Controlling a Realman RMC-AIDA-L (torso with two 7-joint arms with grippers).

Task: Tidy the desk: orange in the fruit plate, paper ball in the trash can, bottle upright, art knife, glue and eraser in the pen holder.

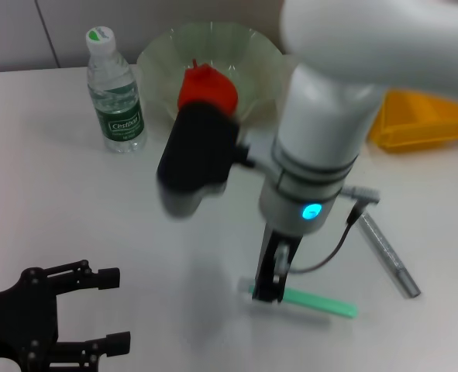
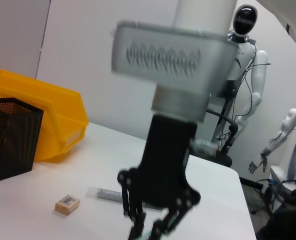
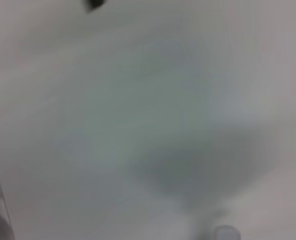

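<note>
Listing the item in hand: art knife (image 1: 321,304), a slim green tool with a pale translucent end, held by the right gripper over the desk (image 1: 74,217) at its near side, right of centre.

Claw, right: right gripper (image 1: 269,291) stands vertical over the knife's pale end, tips on it. It is pinching the knife.

Claw, left: left gripper (image 1: 112,308) is parked above the desk at the near left corner, prongs spread, holding nothing.

Handling, as I judge it:
- Light; weight is no concern.
- Stiff plastic body, so it should not bend under a pinch.
- Smooth and narrow, so it is likely to twist or slide if taken near one end.
- It is already between the right gripper's tips.
- Best hold is across the narrow width, nearer the middle than the end, so it hangs level.
- Blade end unclear; treat either end with care.

Destination: pen holder (image 2: 10,140), black mesh, beside the trash can (image 1: 426,124). A long item must go in end first.

Also on the desk:
- Eraser (image 2: 67,204).
- Grey stick (image 1: 389,257), possibly the glue.
- Bottle (image 1: 116,101), upright.
- Orange (image 1: 207,87), in the fruit plate (image 1: 159,58).
</note>
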